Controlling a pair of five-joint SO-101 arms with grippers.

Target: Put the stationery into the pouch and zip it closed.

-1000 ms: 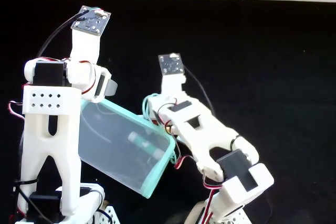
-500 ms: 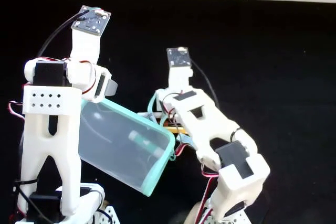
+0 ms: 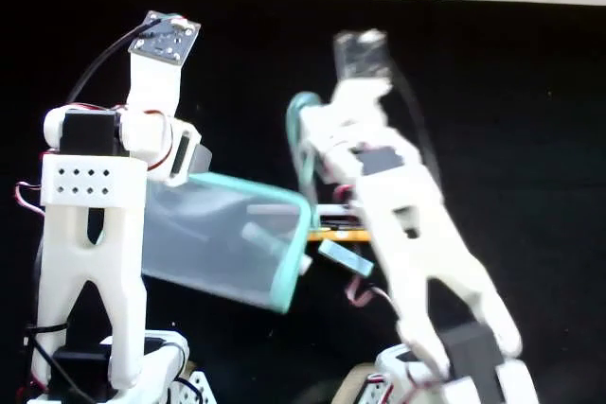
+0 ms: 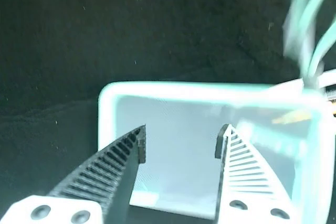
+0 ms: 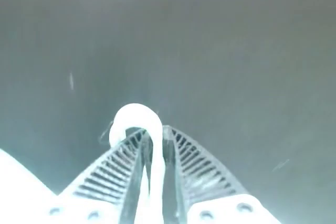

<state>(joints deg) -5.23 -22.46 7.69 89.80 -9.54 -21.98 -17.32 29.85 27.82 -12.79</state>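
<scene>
Black cloth (image 3: 492, 92) fills the backdrop. Lower left, the translucent teal-edged pouch (image 3: 218, 234) sits below the left gripper (image 4: 181, 142), jaws spread. Beside its mouth, a yellow pencil (image 3: 339, 233). Upper centre, the right gripper (image 5: 155, 135) pinches a teal cord loop (image 5: 135, 111); zipping not yet begun, the stationery still outside.

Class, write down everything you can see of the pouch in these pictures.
The pouch is a flat, rectangular bag of translucent, frosted-looking plastic with mint-green edging and rounded corners. In the high view it lies tilted. A pale item, stick-shaped, shows through its wall. A mint-green loop rises from one corner, and the right hand is shut on that loop. The left hand is over the pouch with its fingers apart; whether they touch it cannot be told.
</scene>
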